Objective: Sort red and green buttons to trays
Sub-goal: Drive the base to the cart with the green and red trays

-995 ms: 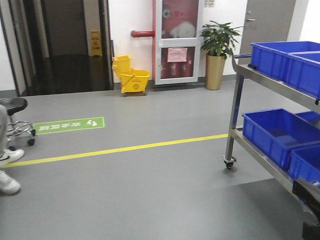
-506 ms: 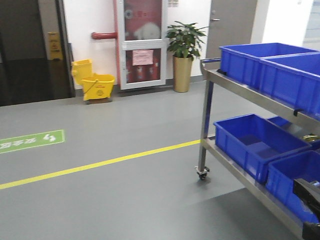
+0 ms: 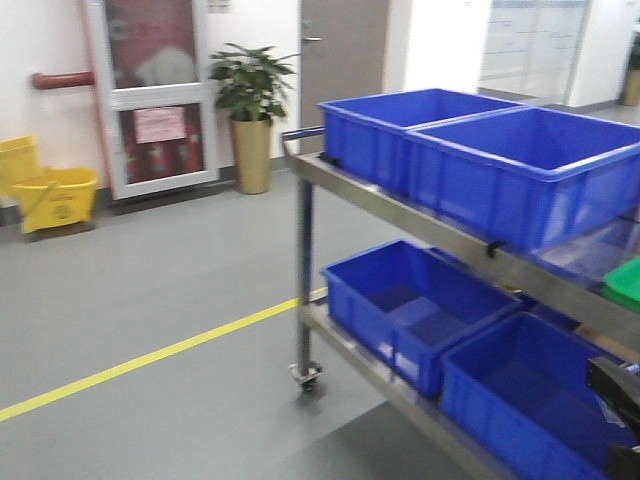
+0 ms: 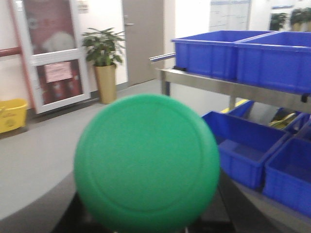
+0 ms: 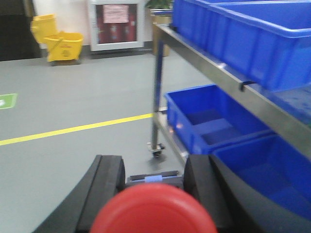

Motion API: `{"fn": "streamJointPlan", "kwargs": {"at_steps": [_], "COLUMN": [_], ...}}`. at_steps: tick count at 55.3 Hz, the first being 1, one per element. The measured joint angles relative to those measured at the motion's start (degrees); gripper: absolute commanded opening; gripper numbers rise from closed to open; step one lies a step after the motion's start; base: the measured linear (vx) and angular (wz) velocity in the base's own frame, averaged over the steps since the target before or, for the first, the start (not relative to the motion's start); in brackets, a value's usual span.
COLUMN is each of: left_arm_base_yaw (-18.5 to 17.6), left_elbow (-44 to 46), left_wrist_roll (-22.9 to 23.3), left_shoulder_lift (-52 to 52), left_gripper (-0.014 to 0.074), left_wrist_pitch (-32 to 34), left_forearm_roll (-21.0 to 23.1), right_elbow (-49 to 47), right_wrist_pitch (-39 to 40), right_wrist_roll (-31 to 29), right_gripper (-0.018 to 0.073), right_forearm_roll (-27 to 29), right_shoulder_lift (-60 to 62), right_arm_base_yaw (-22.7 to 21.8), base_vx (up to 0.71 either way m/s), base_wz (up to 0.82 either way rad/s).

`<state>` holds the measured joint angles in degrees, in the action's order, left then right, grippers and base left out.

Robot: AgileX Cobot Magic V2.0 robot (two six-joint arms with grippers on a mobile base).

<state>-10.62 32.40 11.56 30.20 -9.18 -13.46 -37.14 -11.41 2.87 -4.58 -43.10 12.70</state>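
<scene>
Closely before the left wrist camera, a green button (image 4: pixel 146 165) fills the view. Only dark edges of the left gripper (image 4: pixel 143 227) show under it, so I cannot tell its grip. The right wrist view has a red button (image 5: pixel 153 208) between the two fingers (image 5: pixel 104 187) of the right gripper (image 5: pixel 153 174), but the contact is hidden. Only the front view shows a corner of the green tray (image 3: pixel 625 282), by the cart (image 3: pixel 400 225) with blue crates (image 3: pixel 470 150). Far behind stand a plant (image 3: pixel 250 85) and a yellow bucket (image 3: pixel 45 195).
</scene>
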Motion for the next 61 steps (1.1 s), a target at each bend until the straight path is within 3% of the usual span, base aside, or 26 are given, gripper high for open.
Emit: {"fn": "streamJointPlan", "kwargs": {"at_steps": [61], "left_arm_base_yaw": [0.0], "left_elbow": [0.0], "left_wrist_roll": [0.0], "left_shoulder_lift": [0.0], "left_gripper": [0.0], "left_wrist_pitch": [0.0], "left_forearm_roll": [0.0], "right_elbow": [0.0], "right_wrist_pitch": [-0.43], "right_wrist_roll": [0.0], "right_gripper": [-0.0009], "right_forearm_roll": [0.0], "right_shoulder_lift": [0.0], "right_arm_base_yaw": [0.0], "base_vx": [0.31], "base_wz": [-0.64]}}
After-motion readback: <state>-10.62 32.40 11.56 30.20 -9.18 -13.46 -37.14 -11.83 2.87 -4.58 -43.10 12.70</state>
